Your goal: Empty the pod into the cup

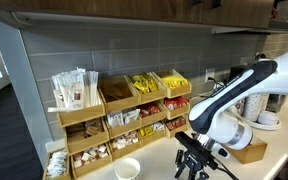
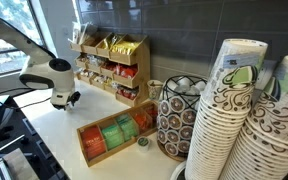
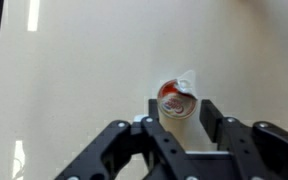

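Note:
In the wrist view a small pod (image 3: 175, 97) with a red-and-white lid peeled partly open sits between my fingertips. My gripper (image 3: 177, 110) is part open around it over the pale counter. In both exterior views the gripper (image 1: 194, 165) (image 2: 68, 99) hangs low over the counter, and the pod is too small to make out there. The plain white cup (image 1: 127, 169) stands on the counter in front of the wooden organiser, well to the side of the gripper. The cup is out of the wrist view.
A wooden organiser (image 1: 114, 118) (image 2: 114, 62) full of packets stands against the tiled wall. A wooden tray of tea packets (image 2: 109, 140), a patterned pod holder (image 2: 176, 120) and tall stacks of patterned cups (image 2: 229, 120) fill one end. A wooden box (image 1: 249, 152) sits behind my arm.

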`<state>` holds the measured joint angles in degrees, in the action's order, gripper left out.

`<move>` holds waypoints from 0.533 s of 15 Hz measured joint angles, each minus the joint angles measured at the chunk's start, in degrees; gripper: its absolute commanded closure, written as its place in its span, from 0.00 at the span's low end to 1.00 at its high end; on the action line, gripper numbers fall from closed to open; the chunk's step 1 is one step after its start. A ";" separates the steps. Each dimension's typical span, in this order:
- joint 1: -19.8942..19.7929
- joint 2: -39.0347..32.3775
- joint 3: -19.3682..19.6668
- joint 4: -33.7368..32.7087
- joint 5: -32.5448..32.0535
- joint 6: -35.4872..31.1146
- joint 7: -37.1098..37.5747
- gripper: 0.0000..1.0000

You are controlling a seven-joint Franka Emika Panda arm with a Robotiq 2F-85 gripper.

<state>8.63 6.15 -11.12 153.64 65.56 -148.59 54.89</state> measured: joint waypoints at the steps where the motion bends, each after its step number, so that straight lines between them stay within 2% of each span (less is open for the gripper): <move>1: 0.00 -0.02 0.00 0.00 0.36 0.00 -0.22 0.79; 2: 0.00 -0.02 0.00 0.00 0.71 0.00 -0.30 0.76; 4: 0.00 -0.02 0.00 -0.04 1.11 0.00 -0.60 0.82; 8: 0.00 -0.02 0.00 -0.43 1.41 -0.01 -1.01 0.79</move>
<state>8.63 6.13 -11.12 153.21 66.97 -148.60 53.88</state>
